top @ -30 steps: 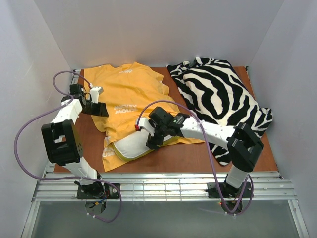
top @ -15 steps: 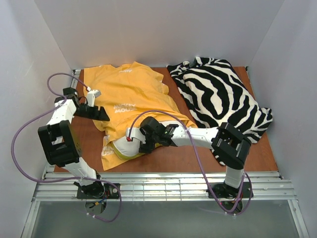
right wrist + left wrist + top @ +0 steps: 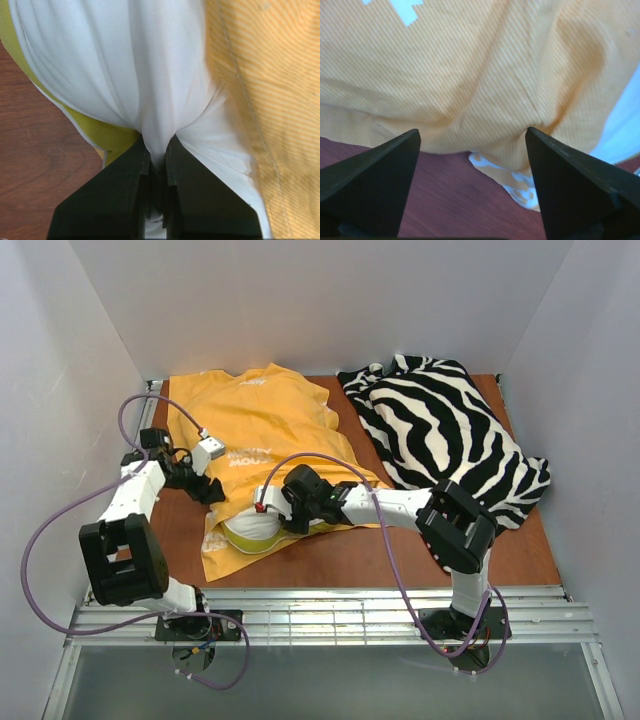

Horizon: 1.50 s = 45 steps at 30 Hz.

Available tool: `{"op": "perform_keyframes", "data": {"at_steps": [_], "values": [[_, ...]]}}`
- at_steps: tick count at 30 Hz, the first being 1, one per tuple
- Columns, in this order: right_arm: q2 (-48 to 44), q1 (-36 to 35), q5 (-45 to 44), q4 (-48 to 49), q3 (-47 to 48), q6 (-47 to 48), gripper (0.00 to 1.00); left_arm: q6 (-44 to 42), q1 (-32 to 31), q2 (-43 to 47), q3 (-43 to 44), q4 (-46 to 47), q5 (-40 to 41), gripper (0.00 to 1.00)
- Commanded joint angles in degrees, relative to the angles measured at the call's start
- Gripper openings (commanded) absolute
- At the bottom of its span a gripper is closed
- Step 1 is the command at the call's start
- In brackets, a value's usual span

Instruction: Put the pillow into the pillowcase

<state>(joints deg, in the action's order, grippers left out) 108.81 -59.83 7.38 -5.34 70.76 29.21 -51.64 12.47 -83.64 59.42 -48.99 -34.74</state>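
The orange-yellow pillowcase [image 3: 262, 425] lies spread on the left half of the table. The white pillow [image 3: 250, 531], with its yellow-green band, sticks out of the pillowcase's near end. My right gripper [image 3: 284, 517] is shut on a pinched fold of the pillow [image 3: 125, 60], beside the yellow-green band [image 3: 102, 131] and the pillowcase [image 3: 270, 75]. My left gripper [image 3: 211, 490] stands open at the pillowcase's left edge. In the left wrist view its fingertips [image 3: 412, 136] reach the orange pillowcase [image 3: 470, 75], with bare table and some of the cloth between the jaws.
A black-and-white zebra-striped cloth [image 3: 445, 435] is heaped on the right half of the brown table [image 3: 330, 555]. White walls close in the back and both sides. A metal rail [image 3: 330, 615] runs along the near edge by the arm bases.
My right gripper has moved left and shut on the pillow, which is now bunched up. My left gripper has turned and come nearer, up to the pillowcase's edge.
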Motion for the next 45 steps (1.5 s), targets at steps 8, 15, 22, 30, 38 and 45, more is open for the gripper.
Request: {"op": "perform_keyframes", "data": {"at_steps": [8, 15, 22, 30, 38, 45], "values": [[-3.6, 3.3, 4.2, 1.5, 2.3, -16.0, 0.01, -11.9, -3.8, -5.1, 13.5, -18.7, -4.6, 0.00], [2.4, 4.5, -3.7, 3.1, 13.0, -28.7, 0.01, -3.7, -24.4, 3.4, 19.2, -30.7, -16.7, 0.00], [4.7, 14.6, -6.3, 2.8, 16.0, -42.7, 0.01, 4.1, -24.9, 1.4, 16.9, -28.6, -21.7, 0.00], [-1.8, 18.6, 1.8, 10.5, 4.9, -44.9, 0.01, 7.3, -19.5, 5.1, 7.7, -17.6, -13.9, 0.00], [-0.1, 16.9, 14.2, 14.6, 6.9, -51.1, 0.01, 13.6, -17.2, 3.4, 7.7, -13.2, -15.8, 0.19], [-0.3, 15.4, 14.5, 14.7, 8.2, -50.5, 0.01, 16.3, -19.1, 12.4, 9.3, -2.2, -11.3, 0.78]]}}
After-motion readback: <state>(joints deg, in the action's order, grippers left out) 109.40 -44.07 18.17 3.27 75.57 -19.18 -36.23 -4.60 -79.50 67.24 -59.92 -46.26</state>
